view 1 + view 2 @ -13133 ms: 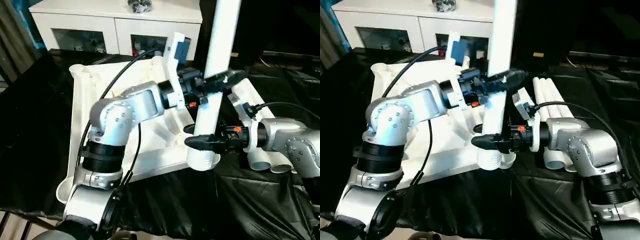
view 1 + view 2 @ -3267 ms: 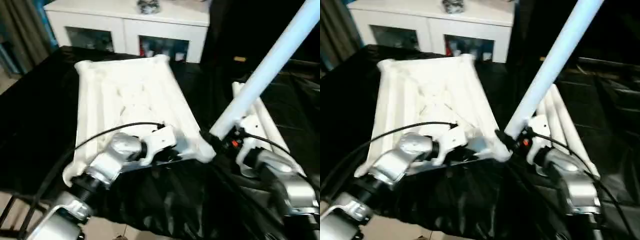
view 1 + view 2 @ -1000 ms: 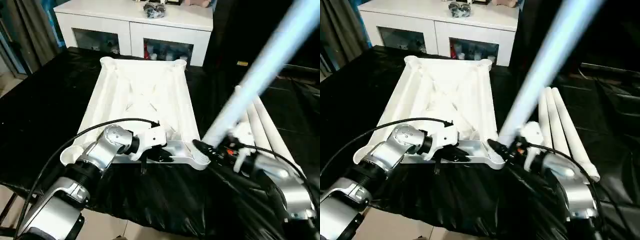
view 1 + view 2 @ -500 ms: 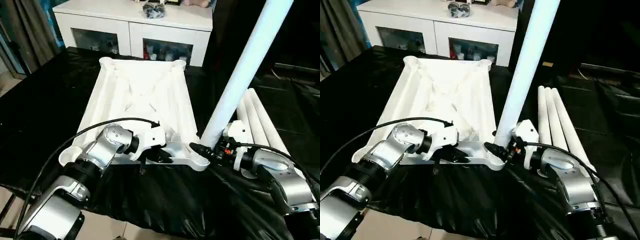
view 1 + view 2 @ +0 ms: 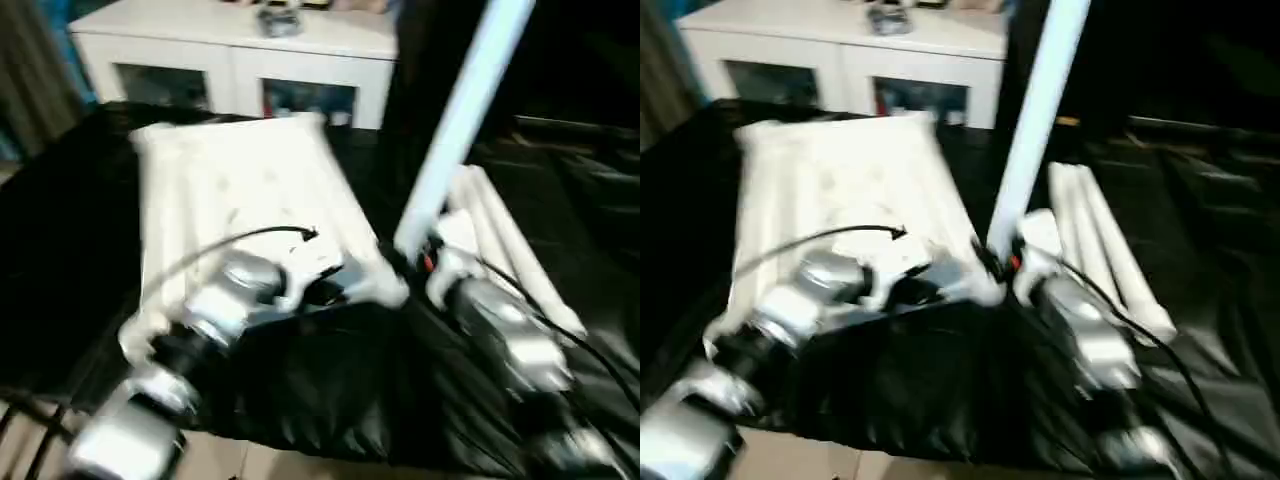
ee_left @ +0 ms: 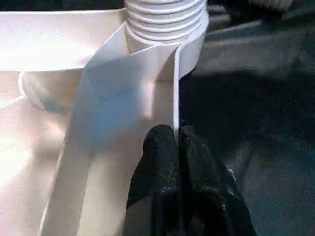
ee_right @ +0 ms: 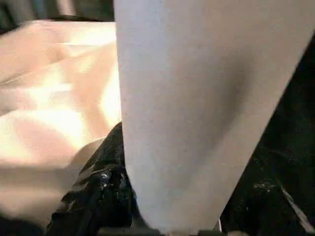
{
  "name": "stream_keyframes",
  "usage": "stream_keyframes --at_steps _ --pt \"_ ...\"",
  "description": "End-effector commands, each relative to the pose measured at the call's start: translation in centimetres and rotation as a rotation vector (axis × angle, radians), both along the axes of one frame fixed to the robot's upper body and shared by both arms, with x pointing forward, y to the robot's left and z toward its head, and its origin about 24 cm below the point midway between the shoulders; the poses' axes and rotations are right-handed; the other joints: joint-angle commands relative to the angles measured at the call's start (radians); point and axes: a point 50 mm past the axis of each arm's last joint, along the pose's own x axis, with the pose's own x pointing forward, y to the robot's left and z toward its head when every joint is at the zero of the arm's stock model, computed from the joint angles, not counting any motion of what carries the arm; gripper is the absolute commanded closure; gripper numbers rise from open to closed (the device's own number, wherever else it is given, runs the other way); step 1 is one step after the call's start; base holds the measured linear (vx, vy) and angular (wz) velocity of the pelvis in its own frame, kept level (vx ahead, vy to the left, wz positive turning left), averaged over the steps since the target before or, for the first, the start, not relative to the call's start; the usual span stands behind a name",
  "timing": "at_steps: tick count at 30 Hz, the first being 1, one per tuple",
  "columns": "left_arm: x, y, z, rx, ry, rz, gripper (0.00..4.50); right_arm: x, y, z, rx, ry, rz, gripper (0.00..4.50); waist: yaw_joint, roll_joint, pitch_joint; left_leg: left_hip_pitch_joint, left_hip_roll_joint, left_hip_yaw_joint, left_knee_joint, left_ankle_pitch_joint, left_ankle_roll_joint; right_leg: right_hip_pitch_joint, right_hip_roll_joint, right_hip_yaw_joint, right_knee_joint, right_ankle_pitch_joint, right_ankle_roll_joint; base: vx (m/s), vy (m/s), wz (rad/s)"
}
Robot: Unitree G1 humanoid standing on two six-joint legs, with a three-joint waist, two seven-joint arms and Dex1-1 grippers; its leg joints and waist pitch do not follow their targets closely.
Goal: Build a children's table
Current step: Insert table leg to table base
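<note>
White leg (image 5: 455,130) between right gripper (image 5: 408,262) fingers

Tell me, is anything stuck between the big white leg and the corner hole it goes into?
Nothing visible is. The leg held by the right gripper already has its threaded end at the corner socket of the tabletop. The left gripper pinches a thin rib of the tabletop beside that socket, off to the side, not in the leg's way.

The tabletop (image 5: 240,190) lies at centre. A leg (image 5: 455,125) stands in its five o'clock corner. Spare legs (image 5: 510,250) lie at three o'clock, the cabinet (image 5: 230,60) at twelve.
</note>
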Motion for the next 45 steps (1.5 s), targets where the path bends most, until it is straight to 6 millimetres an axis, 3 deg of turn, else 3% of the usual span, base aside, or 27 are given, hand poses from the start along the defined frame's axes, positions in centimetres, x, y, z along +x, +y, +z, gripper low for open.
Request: stream_keyframes --at_steps 1,2,8,15,16,21,22,24,27,28,29,31,33,34,35,37,39,42,43,45 --pt "-0.6 -1.9 1.2 -0.048 -0.044 -0.063 4.5 -2.2 -0.5 -5.7 -0.069 0.302 -0.055 2.61 0.0 0.004 -0.03 0.002 0.071 -0.049 -0.088 -0.406 -0.012 0.016 -0.112 0.062 -0.106 -0.554 -0.106 0.0 0.0 0.0" --pt "-0.7 -2.2 1.0 -0.042 -0.049 -0.069 4.5 -2.2 0.0 -5.7 -0.067 0.307 -0.041 2.61 0.001 0.005 -0.03 0.007 0.07 -0.045 -0.087 -0.406 -0.006 0.009 -0.11 0.064 -0.109 -0.548 -0.107 0.0 0.0 0.0" --pt "-0.6 -2.0 0.5 0.0 -0.071 -0.077 4.5 -2.4 1.2 -5.5 -0.085 0.298 0.029 2.61 -0.002 0.005 -0.025 0.013 0.068 -0.049 -0.089 -0.46 -0.013 0.001 -0.11 0.059 -0.117 -0.614 -0.076 0.0 0.0 0.0" --pt "-0.8 -1.3 0.7 0.022 -0.066 -0.041 4.5 -2.3 1.8 -5.4 -0.082 0.289 0.066 2.61 -0.009 0.003 -0.025 0.008 0.068 -0.052 -0.091 -0.47 -0.014 -0.001 -0.111 0.059 -0.118 -0.625 -0.066 0.0 0.0 0.0" --pt "-0.8 -1.2 0.7 0.025 -0.066 -0.039 4.5 -2.3 1.8 -5.4 -0.081 0.289 0.068 2.26 -0.011 0.003 -0.024 0.01 0.067 -0.05 -0.09 -0.467 -0.01 -0.004 -0.11 0.06 -0.12 -0.623 -0.068 0.0 0.0 0.0" --pt "-0.8 -0.9 0.8 0.018 -0.077 -0.054 4.5 -2.2 1.9 -4.9 -0.043 0.268 0.099 1.82 -0.015 0.003 -0.029 0.009 0.069 -0.051 -0.091 -0.463 -0.01 -0.002 -0.112 0.061 -0.119 -0.604 -0.078 0.0 0.0 0.0" --pt "-0.6 -0.7 0.9 0.013 -0.088 -0.062 4.5 -2.1 1.9 -4.6 -0.035 0.247 0.119 1.82 -0.013 0.003 -0.029 0.004 0.071 -0.05 -0.093 -0.441 -0.004 0.002 -0.111 0.062 -0.116 -0.566 -0.088 0.0 0.0 0.0" --pt "-0.5 -0.6 1.0 0.005 -0.097 -0.071 4.5 -1.9 1.8 -4.1 -0.032 0.221 0.145 1.4 -0.01 0.004 -0.033 0.0 0.073 -0.047 -0.094 -0.404 0.001 0.007 -0.111 0.066 -0.109 -0.506 -0.107 0.0 0.0 0.0" --pt "-0.4 -0.4 1.2 -0.001 -0.11 -0.08 4.5 -1.9 1.5 -3.5 -0.032 0.182 0.178 1.3 -0.004 0.004 -0.039 -0.004 0.077 -0.04 -0.093 -0.332 0.012 0.015 -0.11 0.071 -0.094 -0.38 -0.15 0.0 0.0 0.0" --pt "-0.3 -0.2 1.3 -0.008 -0.116 -0.092 4.5 -1.9 1.3 -2.9 -0.022 0.154 0.207 1.16 0.003 0.001 -0.048 -0.009 0.077 -0.034 -0.087 -0.256 0.027 0.026 -0.111 0.072 -0.081 -0.27 -0.182 0.0 0.0 0.0" --pt "-0.4 -0.1 1.4 -0.023 -0.124 -0.119 4.5 -2.0 1.0 -2.4 -0.013 0.133 0.233 1.03 0.003 0.001 -0.048 -0.009 0.077 -0.034 -0.087 -0.256 0.027 0.026 -0.111 0.072 -0.081 -0.27 -0.182 0.0 0.0 0.0" --pt "-0.5 0.0 1.5 -0.037 -0.122 -0.139 4.5 -2.2 0.7 -2.0 -0.006 0.116 0.263 0.94 0.016 0.001 -0.052 -0.006 0.078 -0.025 -0.079 -0.173 0.063 0.027 -0.107 0.073 -0.068 -0.156 -0.216 0.0 0.0 0.0" --pt "-0.7 0.1 1.6 -0.056 -0.124 -0.187 4.5 -2.5 0.2 -1.5 -0.011 0.09 0.296 0.94 0.021 0.001 -0.058 -0.012 0.077 -0.025 -0.073 -0.096 0.088 0.038 -0.107 0.072 -0.051 -0.057 -0.237 0.026 -0.008 0.03" --pt "-0.9 0.2 1.7 -0.065 -0.124 -0.227 4.5 -2.8 -0.2 -1.1 -0.019 0.074 0.337 0.94 0.024 0.001 -0.065 -0.014 0.075 -0.023 -0.064 -0.021 0.121 0.039 -0.106 0.073 -0.034 0.061 -0.26 0.0 0.0 0.0" --pt "-0.9 0.3 1.7 -0.065 -0.124 -0.23 4.5 -2.9 -0.2 -1.1 -0.019 0.073 0.34 0.94 0.024 0.001 -0.065 -0.014 0.075 -0.023 -0.064 -0.021 0.121 0.039 -0.106 0.073 -0.034 0.061 -0.26 0.0 0.0 0.0" --pt "-1.2 0.9 1.5 -0.059 -0.115 -0.299 4.5 -3.7 -1.1 -0.5 -0.042 0.053 0.433 0.94 0.041 -0.002 -0.066 -0.018 0.07 -0.018 -0.054 0.02 0.178 0.038 -0.107 0.073 -0.026 0.133 -0.268 0.0 0.0 0.0" --pt "-1.2 1.2 1.3 -0.052 -0.109 -0.316 4.5 -4.1 -1.4 -0.4 -0.05 0.05 0.471 0.94 0.049 -0.002 -0.063 -0.016 0.072 -0.017 -0.055 -0.005 0.181 0.037 -0.106 0.071 -0.03 0.09 -0.26 0.0 0.0 0.0" --pt "-1.3 1.5 1.2 -0.048 -0.099 -0.343 4.5 -4.6 -1.8 -0.2 -0.063 0.05 0.528 0.94 0.055 0.003 -0.057 -0.011 0.08 -0.018 -0.061 -0.062 0.141 0.033 -0.106 0.07 -0.041 -0.045 -0.245 0.0 0.0 0.0" --pt "-1.3 1.8 1.2 -0.044 -0.088 -0.362 4.5 -5.0 -2.0 -0.1 -0.075 0.051 0.57 0.94 0.058 0.003 -0.054 -0.008 0.08 -0.019 -0.063 -0.1 0.114 0.032 -0.103 0.07 -0.047 -0.103 -0.233 0.0 0.0 0.0" --pt "-1.5 2.3 1.1 -0.038 -0.064 -0.404 4.5 -5.7 -2.5 -0.1 -0.094 0.063 0.648 0.94 0.062 0.006 -0.053 -0.003 0.082 -0.018 -0.065 -0.131 0.096 0.029 -0.103 0.072 -0.049 -0.133 -0.224 0.0 0.0 0.0"
